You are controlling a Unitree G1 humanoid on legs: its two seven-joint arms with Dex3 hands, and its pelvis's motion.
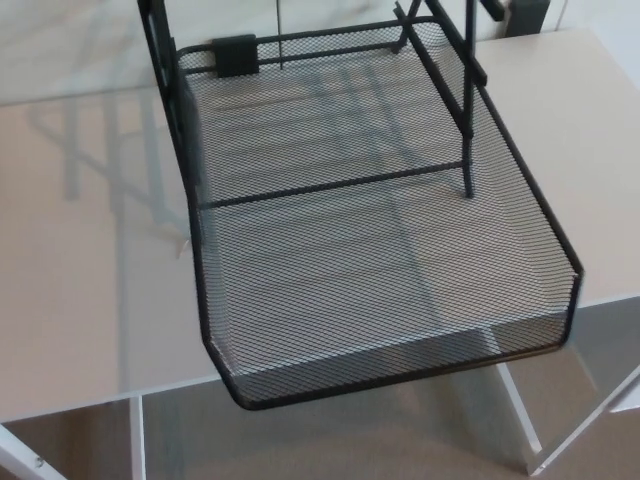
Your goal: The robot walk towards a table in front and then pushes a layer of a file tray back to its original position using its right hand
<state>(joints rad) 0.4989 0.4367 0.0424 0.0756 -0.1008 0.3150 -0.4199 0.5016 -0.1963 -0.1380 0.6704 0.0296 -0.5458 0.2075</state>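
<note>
Mesh fills most of the head view: a black wire file tray (380,300) sits on a pale beige tabletop (90,270), and its pulled-out layer (400,350) reaches toward the camera, its front lip overhanging the near tabletop edge. The layer is a shallow basket with rounded front corners and low mesh walls. It looks empty, and the tabletop shows through the weave.

Above the layer, thin black frame bars (455,80) of the tray rise on the right, one post coming down to end inside the basket near its right side. A horizontal cross rod (330,187) spans the layer about halfway back. At the far left corner a small black block (236,55) sits on the rear rail, and a vertical frame upright (165,80) runs along the left side.

Neither robot hand appears in the view, so whether the fingers are apart or together cannot be told.

Faint shadows of the frame fall across the tabletop to the left. White table legs (520,420) and a brownish floor (350,440) show below the near edge. Beyond the tabletop the background is light and blurred.
</note>
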